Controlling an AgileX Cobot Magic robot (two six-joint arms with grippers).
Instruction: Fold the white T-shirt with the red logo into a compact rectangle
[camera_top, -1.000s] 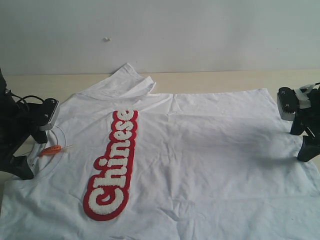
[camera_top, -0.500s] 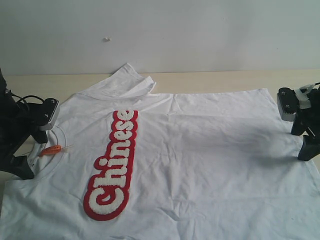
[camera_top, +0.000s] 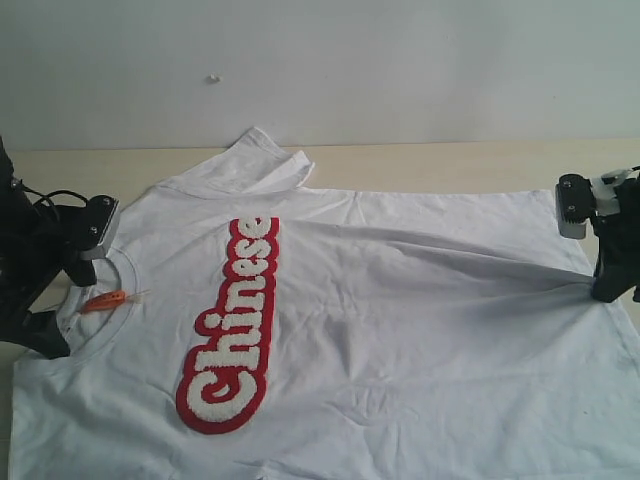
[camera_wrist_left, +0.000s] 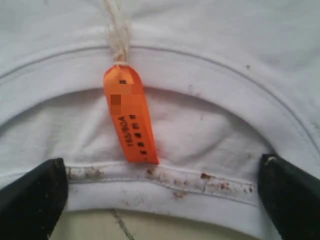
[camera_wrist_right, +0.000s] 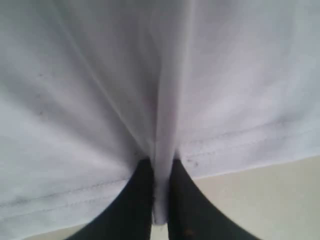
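Saw no fold yet in the wrinkled white cotton T-shirt (camera_top: 400, 330) spread on the beige tabletop (camera_top: 430, 160), pinched its hem (camera_wrist_right: 240, 140) in the black right gripper (camera_wrist_right: 159, 172), held the black left gripper (camera_wrist_left: 161, 196) wide at its collar (camera_wrist_left: 210, 70)

The white T-shirt (camera_top: 400, 330) blankets the table (camera_top: 450, 165) (bare strip behind).

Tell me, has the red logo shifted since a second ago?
Yes. Against the wall speck, the red logo has slid slightly right, toward the right end effector, which has shut on the white T-shirt hem.
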